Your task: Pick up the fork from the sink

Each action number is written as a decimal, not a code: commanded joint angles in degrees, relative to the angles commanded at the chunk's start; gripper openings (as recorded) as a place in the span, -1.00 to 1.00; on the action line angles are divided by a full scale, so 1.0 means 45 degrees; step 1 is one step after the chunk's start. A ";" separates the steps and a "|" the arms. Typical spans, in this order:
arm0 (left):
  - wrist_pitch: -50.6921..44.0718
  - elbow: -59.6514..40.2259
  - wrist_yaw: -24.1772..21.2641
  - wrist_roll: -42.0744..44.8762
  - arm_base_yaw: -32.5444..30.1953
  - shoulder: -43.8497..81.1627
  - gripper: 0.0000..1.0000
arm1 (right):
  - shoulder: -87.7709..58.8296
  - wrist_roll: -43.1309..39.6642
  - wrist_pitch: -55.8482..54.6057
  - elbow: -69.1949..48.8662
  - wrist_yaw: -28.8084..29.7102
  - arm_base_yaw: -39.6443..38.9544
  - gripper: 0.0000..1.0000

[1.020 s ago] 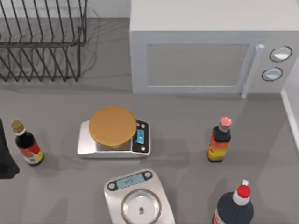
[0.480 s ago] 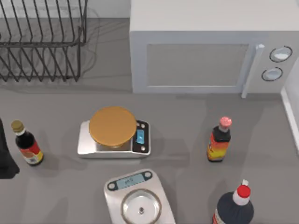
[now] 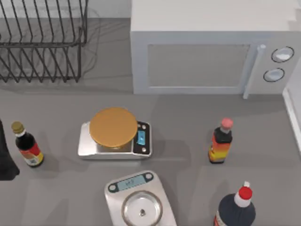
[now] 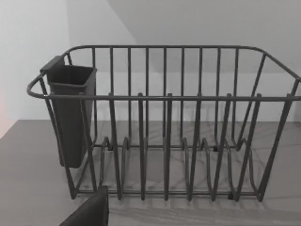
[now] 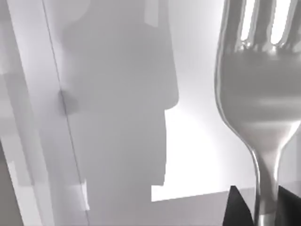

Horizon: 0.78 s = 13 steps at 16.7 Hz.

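Fingertips of right gripper (image 5: 257,207), dark, seen in right wrist view either side of fork (image 5: 261,94) neck, clamped on it; fork head w/ tines stands close before the lens, pale sink wall (image 5: 113,94) behind.
- Fork: in right gripper's grasp, seemingly clear of sink floor, though contact below can't be confirmed.
- Step, as judged: lift out. Advice: keep grip firm on thin neck, raise straight up, slow; smooth metal may pivot between pads; avoid sink wall.
- Left arm: dark body at table's left edge (image 3: 3,157), parked; a dark part of it at edge of left wrist view, fingers can't be told.
- Surface: grey counter (image 3: 188,150).
- Items on it: dish rack (image 3: 42,42) w/ cutlery cup (image 4: 70,113), microwave (image 3: 211,56), scale w/ orange disc (image 3: 114,134), 2nd scale (image 3: 138,200), 3 sauce bottles (image 3: 221,141), (image 3: 27,145), (image 3: 236,207).
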<state>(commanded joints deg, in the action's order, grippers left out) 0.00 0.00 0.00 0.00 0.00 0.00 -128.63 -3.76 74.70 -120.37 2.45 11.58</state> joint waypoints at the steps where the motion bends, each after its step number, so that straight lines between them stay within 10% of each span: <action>1: 0.0000 0.0000 0.0000 0.0000 0.0000 0.0000 1.00 | 0.0848 0.0643 -0.0112 0.0815 0.0094 -0.0455 -1.00; 13: 0.0000 0.0000 0.0000 0.0000 0.0000 0.0000 1.00 | 0.8693 0.5707 0.0579 0.9663 -0.0533 -0.7304 -1.00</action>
<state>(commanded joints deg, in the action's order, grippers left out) 0.00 0.00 0.00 0.00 0.00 0.00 -89.52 21.92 77.30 -76.88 0.05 -21.28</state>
